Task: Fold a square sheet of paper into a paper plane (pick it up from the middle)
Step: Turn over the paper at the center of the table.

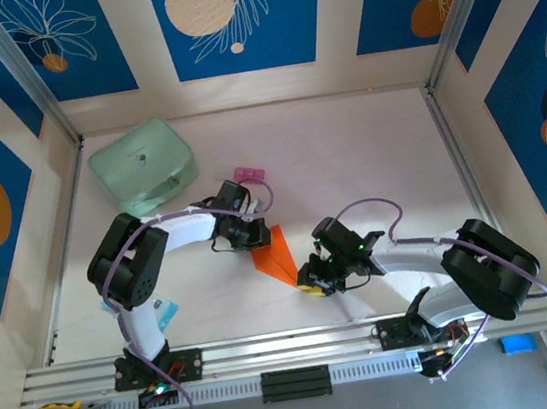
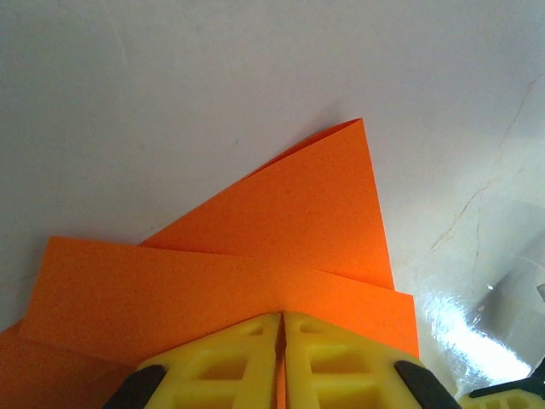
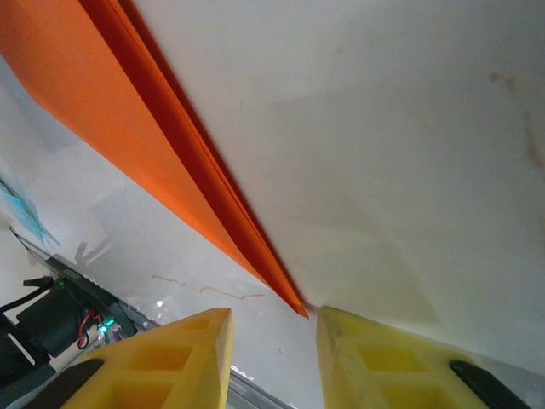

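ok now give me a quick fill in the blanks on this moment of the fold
1. The left hand is shut on the ____ paper plane.
2. The right hand is ____, with the plane's tip near its fingers.
3. The mint-green case sits in the far ____ corner of the table.
4. The small block by the left hand is ____.
Missing words: orange; open; left; pink.

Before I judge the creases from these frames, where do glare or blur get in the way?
Left wrist: glare on the table lower right, orange paper crisp. Right wrist: paper soft toward upper left, small glints lower left. Top external: even light, soft shadows.
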